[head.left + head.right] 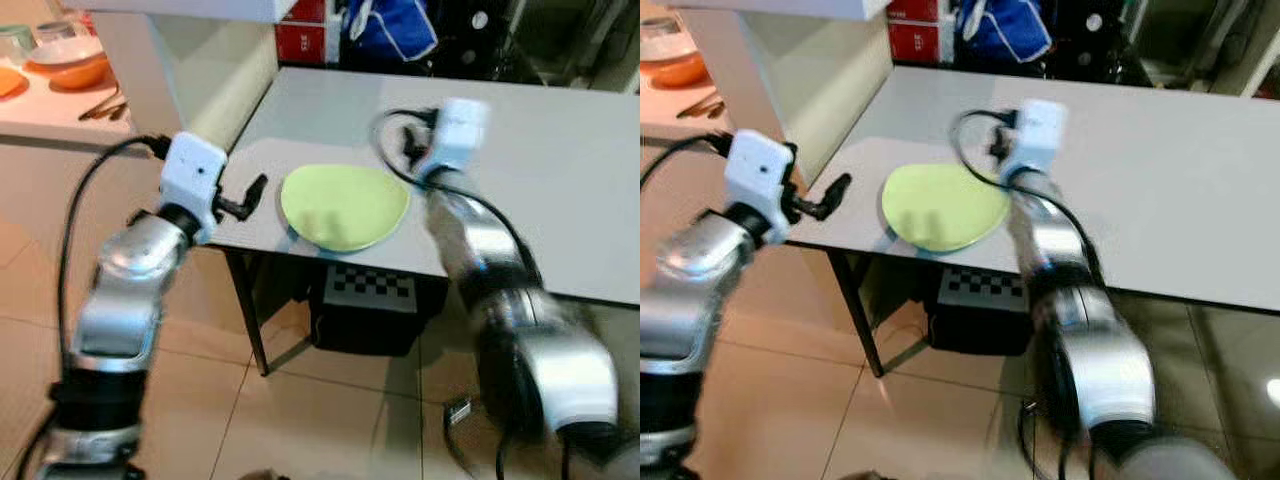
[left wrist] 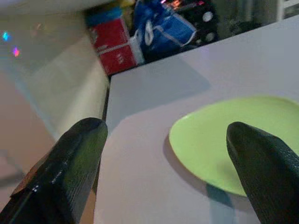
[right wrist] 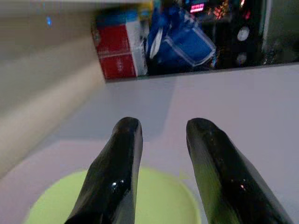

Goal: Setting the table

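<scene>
A light green plate (image 1: 345, 205) lies flat on the pale grey table (image 1: 560, 180), close to the front left corner. My left gripper (image 1: 245, 197) hovers at that corner just left of the plate, fingers wide open and empty; in the left wrist view (image 2: 163, 128) the plate (image 2: 233, 140) lies between and beyond its fingertips. My right gripper (image 1: 405, 150) is over the plate's far right edge, open with a narrow gap and holding nothing. In the right wrist view (image 3: 163, 126) the plate (image 3: 159, 198) sits under its fingers.
A counter (image 1: 50, 105) at the far left carries orange bowls (image 1: 75, 68) and dark utensils (image 1: 103, 108). A red box (image 1: 300, 35) and a blue bag (image 1: 390, 28) stand behind the table. A black box with a checkered top (image 1: 370, 300) sits under it on the tiled floor.
</scene>
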